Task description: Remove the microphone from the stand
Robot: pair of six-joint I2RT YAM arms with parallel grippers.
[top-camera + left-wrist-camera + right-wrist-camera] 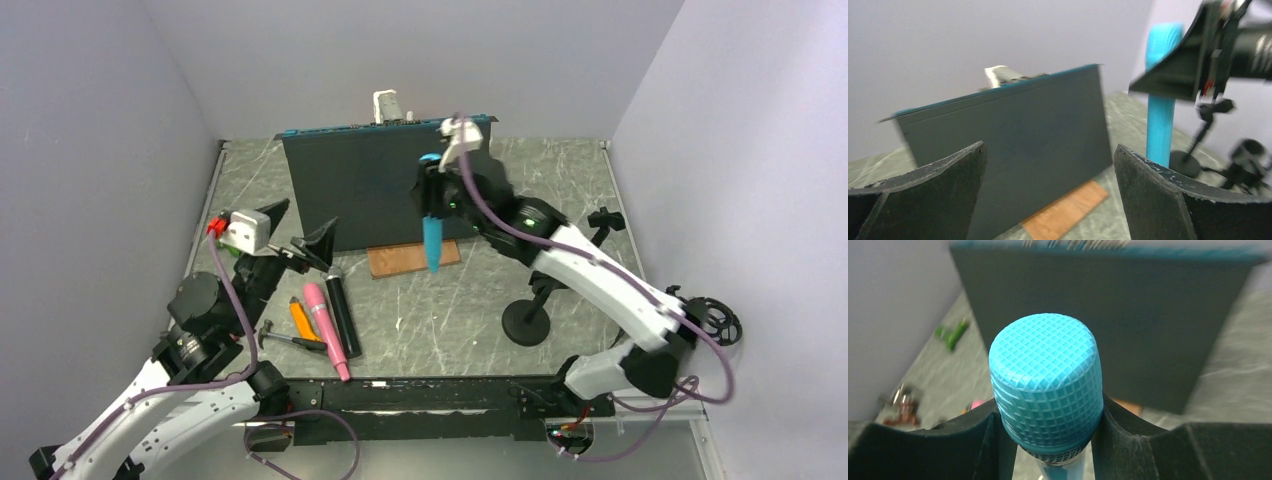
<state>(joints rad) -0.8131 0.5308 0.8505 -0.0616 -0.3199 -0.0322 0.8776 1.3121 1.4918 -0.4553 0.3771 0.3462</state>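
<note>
Top external, microphone (433, 240) aloft, clear of stand (526, 323)

A lab test cell: plain walls (100, 150) boxing a marbled table (450, 310).

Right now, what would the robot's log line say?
right end effector: shut on bright blue plastic microphone | microphone: upright in air, apart from black round-based stand | left end effector: open, empty

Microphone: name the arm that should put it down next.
Right. Its gripper is shut on the microphone, held clear of the stand; the left gripper is open, empty and far off.
</note>
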